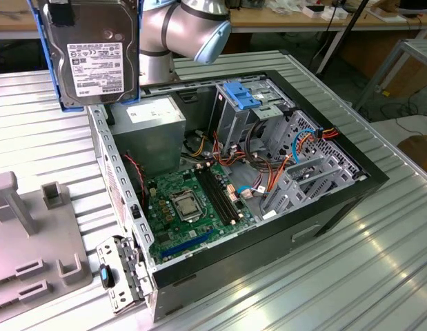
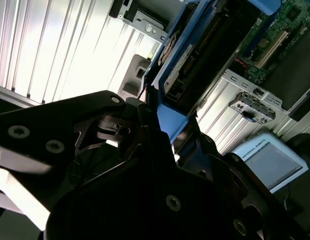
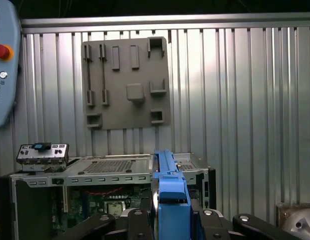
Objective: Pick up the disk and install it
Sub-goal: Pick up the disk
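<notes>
Grasping the disk [image 1: 96, 52], the gripper [image 3: 171, 219] hangs above the open computer case [image 1: 316, 227], motherboard [image 1: 192, 207] inside

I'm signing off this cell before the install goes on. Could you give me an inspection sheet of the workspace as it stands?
Surface: ribbed metal table carrying an open computer case.
Job's things: the disk in its blue carrier is held up off the table, outside the case, not installed.
Clutter: grey fixture plate at the exterior view's left; teach pendant on the table.
Grippers: the gripper is shut on the disk's carrier edge.
Cables: red, orange and blue wires inside the case beside the drive cage; nothing seen loose on the table.
Surroundings: wooden benches behind the table.
</notes>
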Controlling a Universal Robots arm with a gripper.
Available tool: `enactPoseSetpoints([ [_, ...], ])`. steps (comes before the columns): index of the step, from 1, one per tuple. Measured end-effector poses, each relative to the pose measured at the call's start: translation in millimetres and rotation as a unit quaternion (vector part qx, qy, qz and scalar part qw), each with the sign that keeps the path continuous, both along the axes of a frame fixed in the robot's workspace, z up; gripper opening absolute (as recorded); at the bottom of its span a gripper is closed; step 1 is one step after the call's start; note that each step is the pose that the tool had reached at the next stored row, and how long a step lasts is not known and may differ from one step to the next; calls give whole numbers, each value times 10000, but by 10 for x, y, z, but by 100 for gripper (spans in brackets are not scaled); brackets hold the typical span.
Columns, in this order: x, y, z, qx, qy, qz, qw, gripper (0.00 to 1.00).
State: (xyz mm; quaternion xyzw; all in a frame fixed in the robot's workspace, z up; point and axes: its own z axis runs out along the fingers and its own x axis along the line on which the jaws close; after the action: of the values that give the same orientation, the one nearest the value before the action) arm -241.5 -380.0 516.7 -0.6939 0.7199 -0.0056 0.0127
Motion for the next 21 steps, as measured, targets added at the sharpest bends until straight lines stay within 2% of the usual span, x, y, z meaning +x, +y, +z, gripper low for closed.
enactPoseSetpoints([
  [2, 100, 0, -1, 0, 0, 0, 10000, 37],
  [13, 428, 0, -7, 0, 0, 0, 10000, 37],
  [14, 478, 0, -7, 0, 0, -1, 10000, 37],
  [21, 660, -6, -10, -2, 0, -6, 10000, 37],
])
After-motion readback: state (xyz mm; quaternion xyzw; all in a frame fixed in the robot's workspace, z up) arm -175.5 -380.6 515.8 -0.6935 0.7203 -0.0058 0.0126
